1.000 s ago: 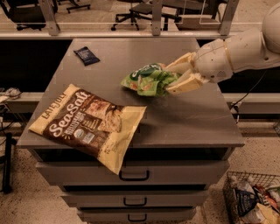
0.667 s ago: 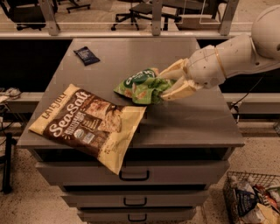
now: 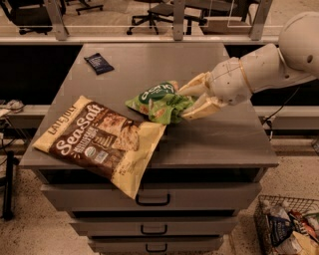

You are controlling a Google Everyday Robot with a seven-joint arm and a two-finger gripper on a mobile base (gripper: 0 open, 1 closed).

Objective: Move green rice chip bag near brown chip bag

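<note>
The green rice chip bag [image 3: 158, 102] is a crumpled light-green foil bag with a dark green oval logo. My gripper [image 3: 188, 102] is opening at its right end, just above the grey cabinet top [image 3: 219, 139], near the middle. The brown chip bag [image 3: 102, 139] with white "Sea Salt" lettering lies flat at the front left, its corner hanging over the front edge. The green bag's left end is close to the brown bag's upper right corner.
A small dark blue packet [image 3: 98, 63] lies at the back left of the top. Drawers with handles [image 3: 152, 201] are below. A wire basket [image 3: 289, 226] with items stands on the floor at right. Office chairs [image 3: 159, 12] stand behind.
My gripper has carried the green bag to the left and a little forward, closer to the brown bag. The brown bag and blue packet have not moved.
</note>
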